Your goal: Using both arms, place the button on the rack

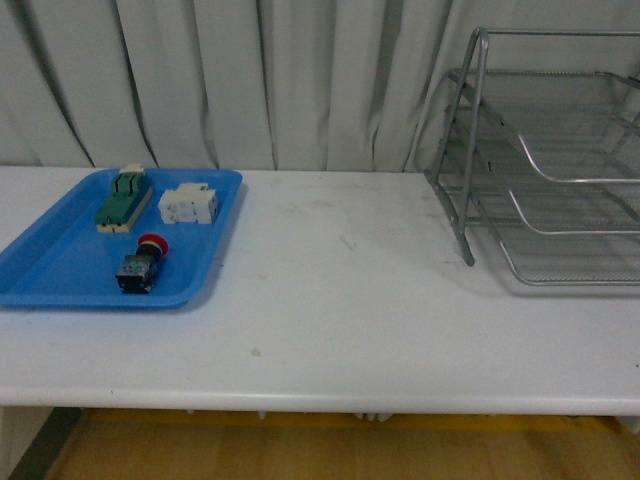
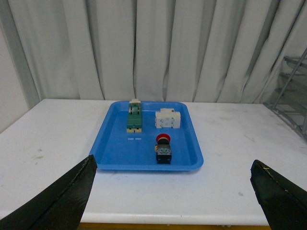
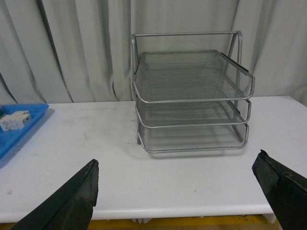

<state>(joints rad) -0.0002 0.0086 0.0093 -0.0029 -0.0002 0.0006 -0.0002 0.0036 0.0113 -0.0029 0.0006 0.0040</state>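
The button [image 1: 142,262], with a red round cap on a dark body, lies in the blue tray [image 1: 60,262] at the table's left; the left wrist view shows the button [image 2: 163,148] too. The silver three-tier wire rack [image 1: 540,170] stands at the right; the rack [image 3: 192,100] fills the middle of the right wrist view. My left gripper [image 2: 175,191] is open, well back from the tray, near the table's front edge. My right gripper [image 3: 177,191] is open and faces the rack from a distance. Neither arm shows in the front view.
In the blue tray [image 2: 115,148] also lie a green-and-cream switch block [image 1: 123,200] and a white terminal block [image 1: 189,205]. The white table [image 1: 340,300] runs between tray and rack. Grey curtains hang behind. The table's front edge is near both grippers.
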